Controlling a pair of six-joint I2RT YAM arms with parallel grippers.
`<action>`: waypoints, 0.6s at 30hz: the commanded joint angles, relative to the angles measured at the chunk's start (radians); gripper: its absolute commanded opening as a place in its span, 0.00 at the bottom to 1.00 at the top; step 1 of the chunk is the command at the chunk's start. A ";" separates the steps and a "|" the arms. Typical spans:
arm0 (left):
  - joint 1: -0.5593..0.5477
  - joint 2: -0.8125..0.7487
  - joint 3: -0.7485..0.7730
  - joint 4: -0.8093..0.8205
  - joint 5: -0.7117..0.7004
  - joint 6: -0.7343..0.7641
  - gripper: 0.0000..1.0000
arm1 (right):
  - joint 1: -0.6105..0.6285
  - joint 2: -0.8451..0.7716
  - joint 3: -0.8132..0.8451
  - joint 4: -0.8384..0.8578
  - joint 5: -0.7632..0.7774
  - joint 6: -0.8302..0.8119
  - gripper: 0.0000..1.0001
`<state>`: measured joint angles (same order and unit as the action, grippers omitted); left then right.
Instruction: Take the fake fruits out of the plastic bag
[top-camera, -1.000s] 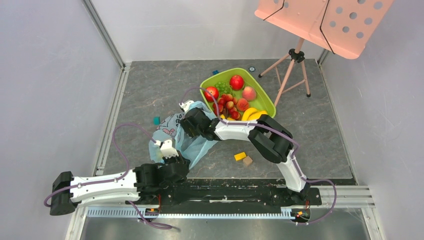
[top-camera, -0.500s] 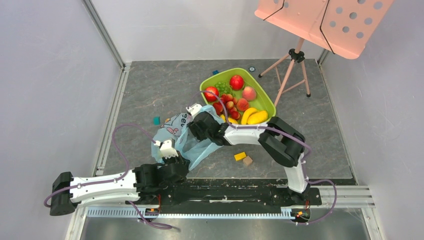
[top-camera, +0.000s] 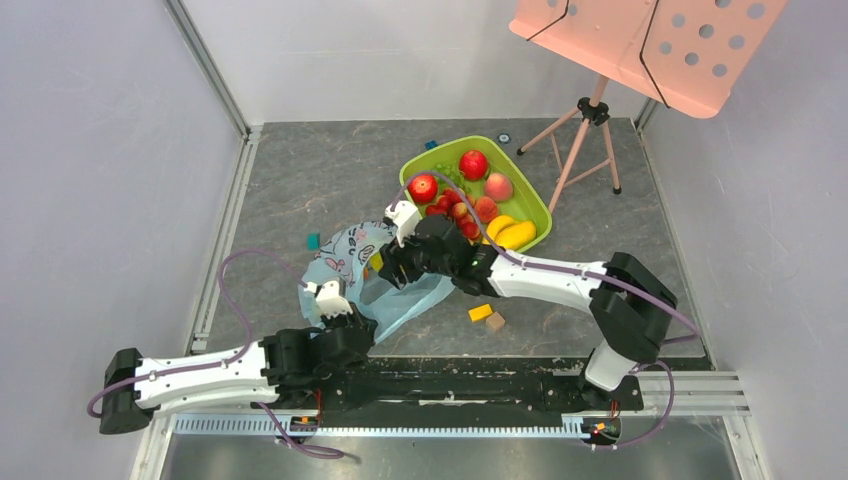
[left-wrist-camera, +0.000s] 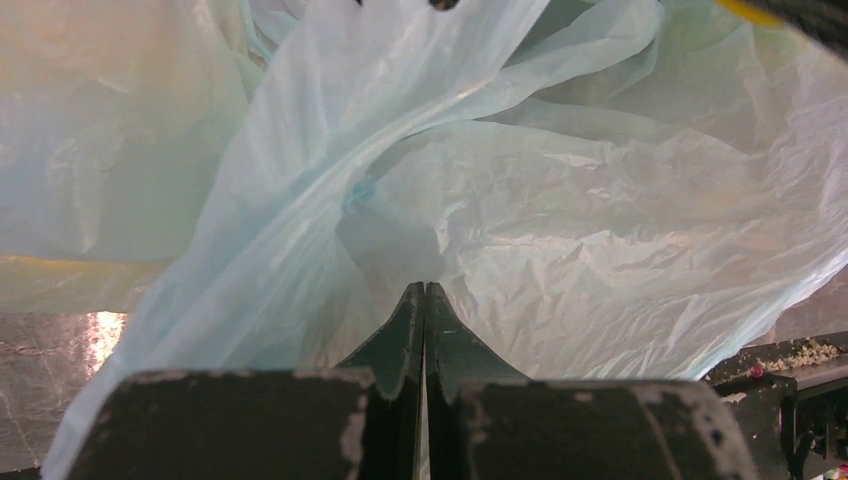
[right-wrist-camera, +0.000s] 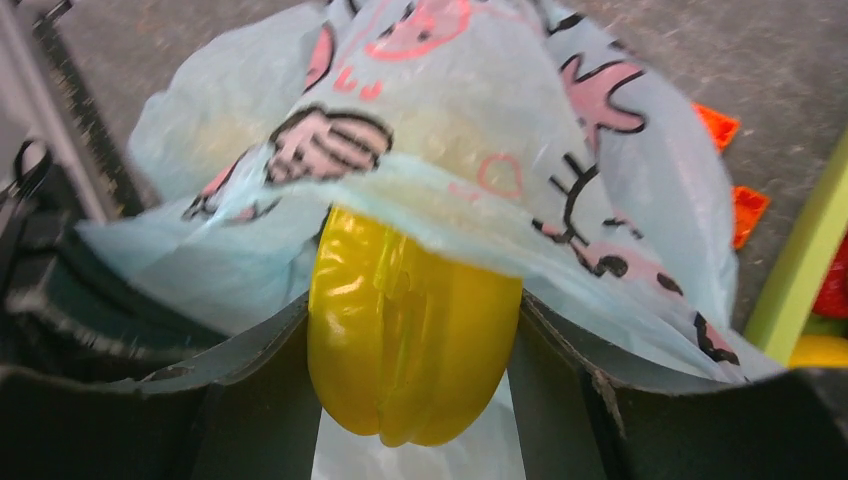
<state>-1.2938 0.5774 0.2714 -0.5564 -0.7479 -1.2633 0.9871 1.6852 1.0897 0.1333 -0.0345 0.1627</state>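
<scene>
**A:** What can't u make out?

**B:** The inside of the thin light-blue crinkly plastic bag w/ pink-and-dark cartoon prints. The film's too cloudy to tell what else is in it. The top of the glossy yellow ridged plastic fruit sits under the bag's lip. From above, the black wrist hides nearly all of it.

**A:** Hands?

**B:** The right gripper is pinching that yellow fruit at the bag's mouth, one finger on each side. The left gripper is pressed together w/ no gap, nipping a fold of film at the bag's near end.

**A:** Where's the bag?

**B:** On the grey marbled counter, left of middle, toward the near edge.

**A:** Containers?

**B:** A lime-green plastic tray toward the far edge, right of middle. It holds red apples, a peach, small red strawberries, green grapes and yellow bananas.

**A:** Room?

**B:** A yellow block and a brown block sit just beside each other, right of the bag. A teal block is left of it. The pink perforated music stand is at the far-right corner, cut off at the top, w/ its tripod feet near the tray. The widest bare stretch runs toward the far-left corner.
</scene>
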 joint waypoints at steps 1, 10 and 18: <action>-0.005 -0.033 -0.005 -0.040 -0.033 -0.046 0.02 | 0.002 -0.096 -0.038 -0.031 -0.175 -0.010 0.47; -0.005 -0.062 0.008 -0.069 -0.041 -0.040 0.02 | 0.001 -0.296 -0.124 -0.169 -0.338 -0.051 0.46; -0.004 -0.037 0.032 -0.069 -0.045 -0.028 0.02 | 0.002 -0.520 -0.202 -0.219 -0.421 -0.036 0.46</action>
<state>-1.2938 0.5262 0.2714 -0.6228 -0.7521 -1.2636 0.9874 1.2690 0.8963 -0.0681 -0.3958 0.1291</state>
